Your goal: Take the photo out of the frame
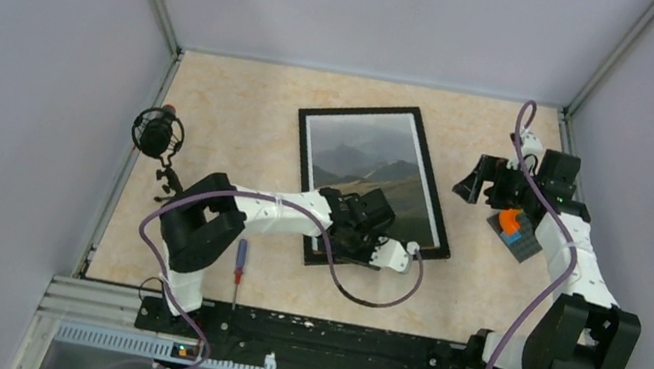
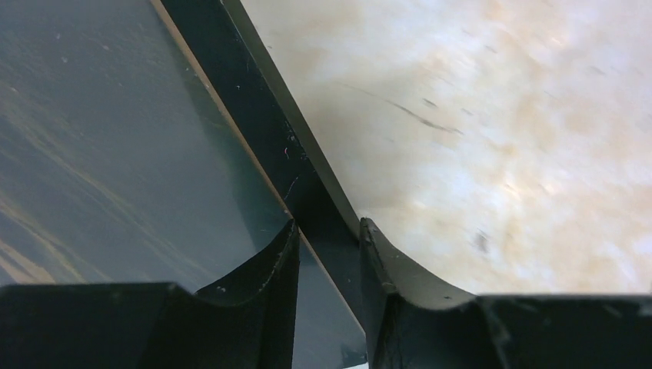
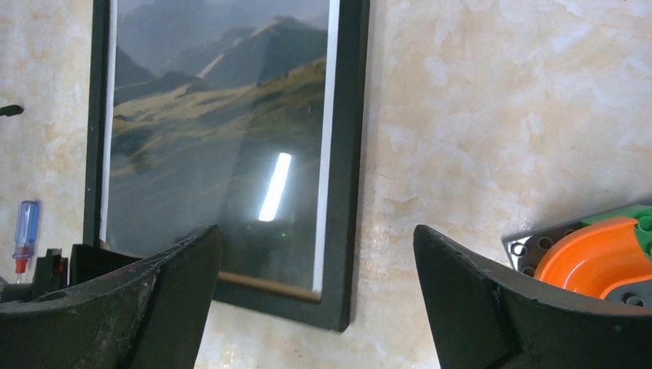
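The frame [image 1: 426, 177], black-bordered and glassy, lies flat in the middle of the table with the photo [image 1: 367, 166] of grey mountains and green-brown hills inside it. My left gripper [image 1: 357, 235] is low over the frame's near edge. In the left wrist view it [image 2: 329, 231] is partly open around the black border [image 2: 269, 138], one finger over the glass and photo [image 2: 115, 154], the other on the outside. My right gripper [image 1: 467, 184] is open and empty, right of the frame. The right wrist view shows the frame's corner [image 3: 350, 154] and photo [image 3: 215, 115].
A screwdriver [image 1: 239, 261] with a red and blue handle lies near the left arm's base, also in the right wrist view [image 3: 25, 231]. A black round microphone-like object [image 1: 158, 131] stands at the left. An orange and green toy block on a grey plate [image 1: 514, 233] lies under the right arm.
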Tool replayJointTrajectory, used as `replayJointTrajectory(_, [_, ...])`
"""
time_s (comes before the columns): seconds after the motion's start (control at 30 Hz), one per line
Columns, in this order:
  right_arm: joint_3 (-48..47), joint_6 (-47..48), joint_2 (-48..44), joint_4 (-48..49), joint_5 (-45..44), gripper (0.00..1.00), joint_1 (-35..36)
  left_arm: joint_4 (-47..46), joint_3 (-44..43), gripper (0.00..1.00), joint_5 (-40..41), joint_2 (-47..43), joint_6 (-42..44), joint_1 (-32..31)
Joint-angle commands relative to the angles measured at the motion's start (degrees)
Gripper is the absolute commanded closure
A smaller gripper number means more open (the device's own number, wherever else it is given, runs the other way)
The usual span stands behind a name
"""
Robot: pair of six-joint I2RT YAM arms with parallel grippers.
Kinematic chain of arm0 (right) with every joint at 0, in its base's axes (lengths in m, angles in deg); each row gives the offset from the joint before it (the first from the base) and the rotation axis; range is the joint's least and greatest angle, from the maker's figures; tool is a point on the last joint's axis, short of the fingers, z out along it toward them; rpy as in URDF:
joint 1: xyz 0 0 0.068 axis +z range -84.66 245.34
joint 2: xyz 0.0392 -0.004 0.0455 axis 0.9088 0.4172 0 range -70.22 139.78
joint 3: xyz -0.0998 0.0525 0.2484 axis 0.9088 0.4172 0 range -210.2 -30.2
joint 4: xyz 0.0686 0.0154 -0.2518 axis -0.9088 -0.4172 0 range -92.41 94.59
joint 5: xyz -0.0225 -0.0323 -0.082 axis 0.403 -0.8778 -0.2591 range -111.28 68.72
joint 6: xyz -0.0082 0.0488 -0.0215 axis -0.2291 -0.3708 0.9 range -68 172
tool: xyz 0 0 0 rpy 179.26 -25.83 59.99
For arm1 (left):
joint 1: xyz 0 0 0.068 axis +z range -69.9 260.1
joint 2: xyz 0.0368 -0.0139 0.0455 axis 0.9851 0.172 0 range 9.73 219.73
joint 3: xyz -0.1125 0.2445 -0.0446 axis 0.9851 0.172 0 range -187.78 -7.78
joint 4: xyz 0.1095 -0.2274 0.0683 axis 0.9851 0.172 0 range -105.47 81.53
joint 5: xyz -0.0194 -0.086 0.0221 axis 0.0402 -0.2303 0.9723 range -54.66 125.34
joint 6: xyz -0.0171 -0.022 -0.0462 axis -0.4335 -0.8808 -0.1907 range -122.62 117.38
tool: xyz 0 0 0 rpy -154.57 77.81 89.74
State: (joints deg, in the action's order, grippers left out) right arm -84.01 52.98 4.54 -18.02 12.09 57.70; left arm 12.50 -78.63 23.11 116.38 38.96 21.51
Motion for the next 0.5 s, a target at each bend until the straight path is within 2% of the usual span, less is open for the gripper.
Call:
replayJointTrajectory(0.0, [-1.5, 0.7, 0.4, 0.6, 2.5, 0.07, -0.2, 18.8, 6.3, 0.63, -11.1, -2.8, 7.0, -1.2])
replayJointTrajectory(0.17, [-1.6, 0.7, 1.9, 0.2, 3.5, 0.07, -0.2, 17.7, 9.2, 0.56, -7.3, -8.4, 6.0, -1.2])
replayJointTrajectory(0.3, [-1.5, 0.6, 2.4, -0.1, 4.7, 0.07, -0.1, 12.1, 6.4, 0.40, -3.6, -9.8, -3.5, -1.2])
replayJointTrajectory(0.47, [-1.0, -0.4, 3.8, -0.8, 5.8, 0.09, -0.2, 6.2, 1.2, 0.37, -3.0, -6.5, -11.2, -2.6])
